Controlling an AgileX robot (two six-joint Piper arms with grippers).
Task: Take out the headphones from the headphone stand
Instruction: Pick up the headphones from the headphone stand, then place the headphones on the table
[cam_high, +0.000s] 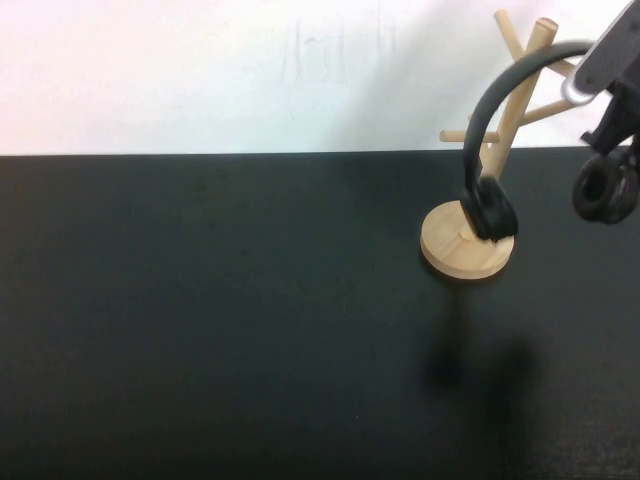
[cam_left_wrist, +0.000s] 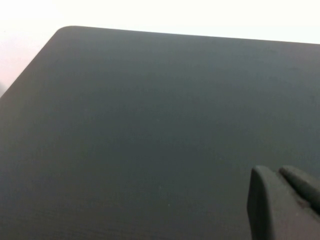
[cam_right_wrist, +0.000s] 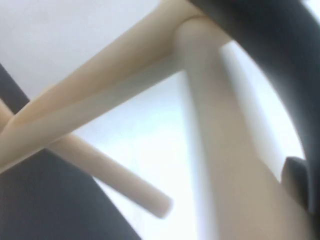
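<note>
Right gripper (cam_high: 598, 82) is up at the table's far right, at the top of the headphones' headband by the upper pegs; can't tell how far its jaws are apart or whether it has a real hold. The headphones (cam_high: 487, 135) hang over the top of the headphone stand (cam_high: 512, 110): one ear cup dangles against the disc base, the other hangs off to the right below the arm. In the right wrist view the stand's pole and pegs fill the frame, with the headband running along one edge.

Judged step: the grasp-and-lift at the headband. Next move needs a lift high enough for the band to clear the pole tip and pegs without tipping the stand.

Left gripper (cam_left_wrist: 285, 202) hovers over bare black table (cam_high: 200, 320), well apart from the stand; it looks nearly closed and empty.
</note>
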